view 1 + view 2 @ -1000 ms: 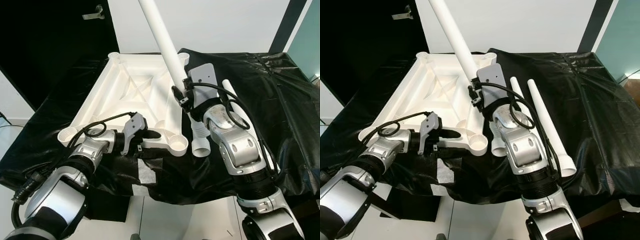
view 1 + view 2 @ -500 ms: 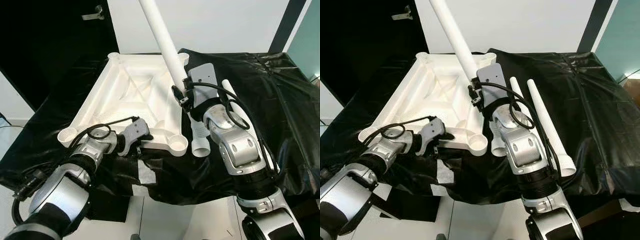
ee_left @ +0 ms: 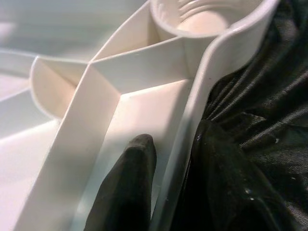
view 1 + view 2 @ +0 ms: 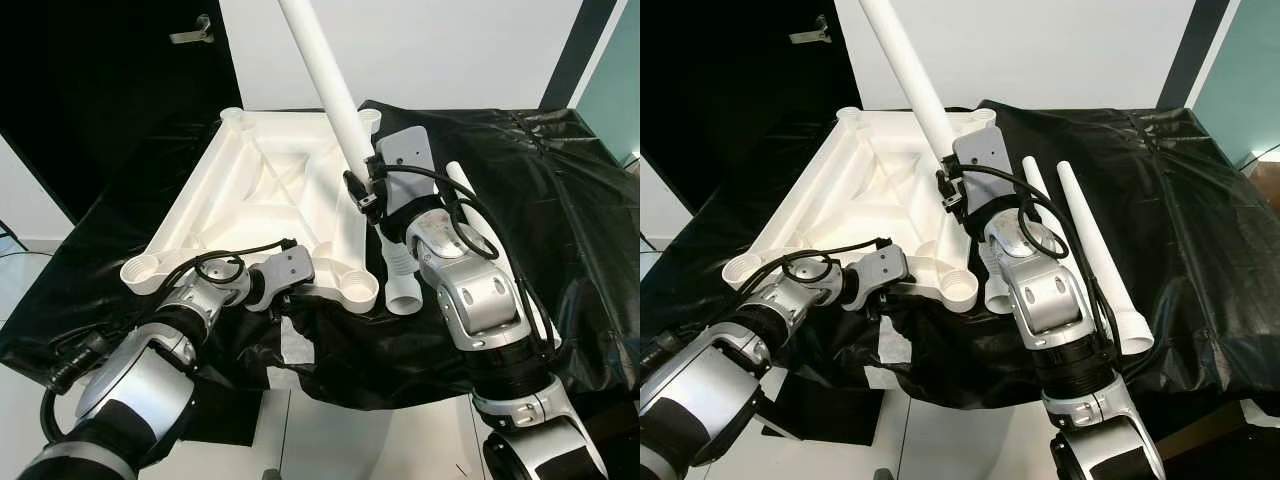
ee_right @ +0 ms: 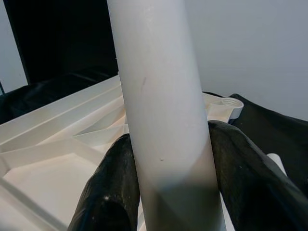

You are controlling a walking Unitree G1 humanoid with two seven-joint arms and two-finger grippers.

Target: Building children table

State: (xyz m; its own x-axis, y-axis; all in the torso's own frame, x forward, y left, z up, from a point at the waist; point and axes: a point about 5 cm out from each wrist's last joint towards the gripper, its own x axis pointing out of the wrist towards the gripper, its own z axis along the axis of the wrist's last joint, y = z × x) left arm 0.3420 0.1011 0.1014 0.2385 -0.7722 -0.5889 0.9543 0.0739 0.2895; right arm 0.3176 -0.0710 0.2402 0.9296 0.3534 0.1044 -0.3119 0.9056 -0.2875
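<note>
The white tabletop [image 4: 262, 188] lies upside down on the black-covered table, with a round socket at each corner. My left gripper [image 4: 303, 282] is shut on its front rim [image 3: 191, 120], just left of the front right socket [image 4: 357, 288]. One finger [image 3: 126, 188] is inside the rim and the other is outside, against the cloth. My right gripper [image 4: 368, 188] is shut on a long white leg [image 4: 326, 82], held tilted with its top leaning back and left. The leg's ribbed lower end [image 4: 403, 292] hangs just right of that socket. Both right fingers [image 5: 109, 188] press against the leg [image 5: 159, 96].
Two spare white legs [image 4: 1095, 240] lie on the black cloth to the right of my right arm. The cloth [image 4: 340, 345] bunches at the table's front edge, with a pale patch [image 4: 294, 343] in it. A dark door [image 4: 100, 90] stands at the back left, beside a white wall.
My left gripper turned and came down onto the tabletop's front edge and now clamps the rim near the front right socket. The right arm and its leg stayed put.
</note>
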